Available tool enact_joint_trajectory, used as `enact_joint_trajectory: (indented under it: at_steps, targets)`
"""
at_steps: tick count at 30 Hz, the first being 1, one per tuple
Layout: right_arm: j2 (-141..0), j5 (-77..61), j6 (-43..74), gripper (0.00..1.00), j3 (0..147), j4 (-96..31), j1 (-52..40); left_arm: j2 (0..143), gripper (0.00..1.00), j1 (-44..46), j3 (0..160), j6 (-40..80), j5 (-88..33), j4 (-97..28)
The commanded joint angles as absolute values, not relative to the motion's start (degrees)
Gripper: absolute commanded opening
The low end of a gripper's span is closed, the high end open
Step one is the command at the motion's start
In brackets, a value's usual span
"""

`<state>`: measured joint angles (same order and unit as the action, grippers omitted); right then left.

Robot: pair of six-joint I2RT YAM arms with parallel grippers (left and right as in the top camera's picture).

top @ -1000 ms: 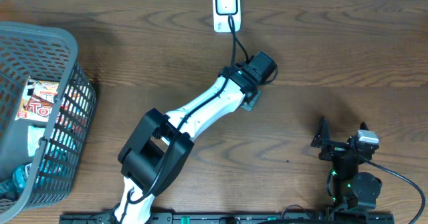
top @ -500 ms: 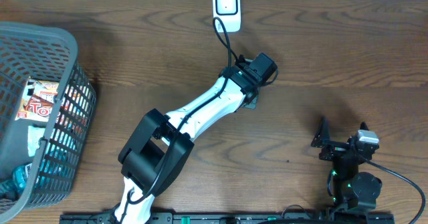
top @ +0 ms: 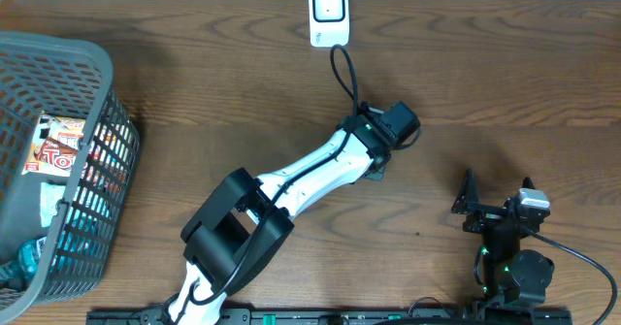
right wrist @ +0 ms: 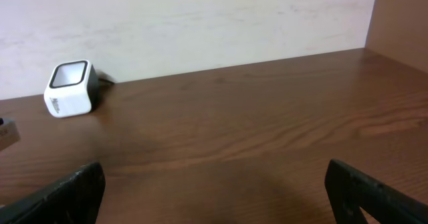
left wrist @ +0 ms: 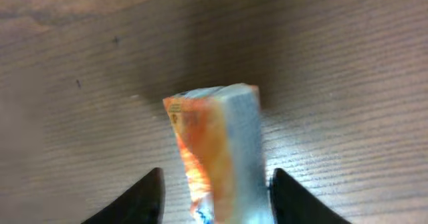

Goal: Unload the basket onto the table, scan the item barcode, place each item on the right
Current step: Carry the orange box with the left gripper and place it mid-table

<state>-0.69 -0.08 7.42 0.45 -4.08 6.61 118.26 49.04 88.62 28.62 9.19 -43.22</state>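
Note:
The item (left wrist: 217, 150), a small orange and pale blue packet, stands on edge on the wooden table between the fingers of my left gripper (left wrist: 215, 197). The jaws are open: the left finger (left wrist: 144, 200) is clear of the packet and the right finger (left wrist: 294, 200) is close beside it. From overhead, the left gripper (top: 376, 162) points down at mid-table and the item is hidden under it. No barcode is visible. The white scanner (top: 328, 13) sits at the table's far edge. My right gripper (top: 495, 207) rests open and empty at the front right.
A grey wire basket (top: 92, 68) with several packaged goods stands at the left. The left arm's black cable (top: 342, 68) loops from its wrist toward the scanner. The scanner (right wrist: 69, 89) also shows in the right wrist view, against the wall.
The left arm has swung right and toward the front, away from the scanner. Its gripper, shut on the item before, has opened with the item resting on the table. The right arm has not moved.

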Motion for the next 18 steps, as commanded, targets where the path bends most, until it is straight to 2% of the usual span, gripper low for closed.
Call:
enact_joint_trajectory:
  at_steps: [1,2,6,12,15,18]
  targets:
    - [-0.4,-0.1,7.9,0.99,0.3,-4.3,6.3,116.4,0.75,48.4,88.6,27.9,10.0,-43.7]
    - [-0.4,-0.1,7.9,0.99,0.3,-4.3,6.3,115.7,0.80,48.2,88.9,27.9,10.0,-44.1]
    - [-0.4,-0.1,7.9,0.99,0.3,-4.3,6.3,110.5,0.83,47.2,90.5,25.5,10.0,-47.0]
    - [-0.4,-0.1,7.9,0.99,0.3,-4.3,6.3,95.9,0.95,43.7,91.0,20.4,10.0,-49.5]
    - [-0.4,-0.1,7.9,0.99,0.3,-4.3,6.3,87.3,1.00,39.9,91.0,17.4,10.0,-49.5]
    - [-0.4,-0.1,7.9,0.99,0.3,-4.3,6.3,78.0,0.98,31.5,91.0,17.4,10.1,-50.3]
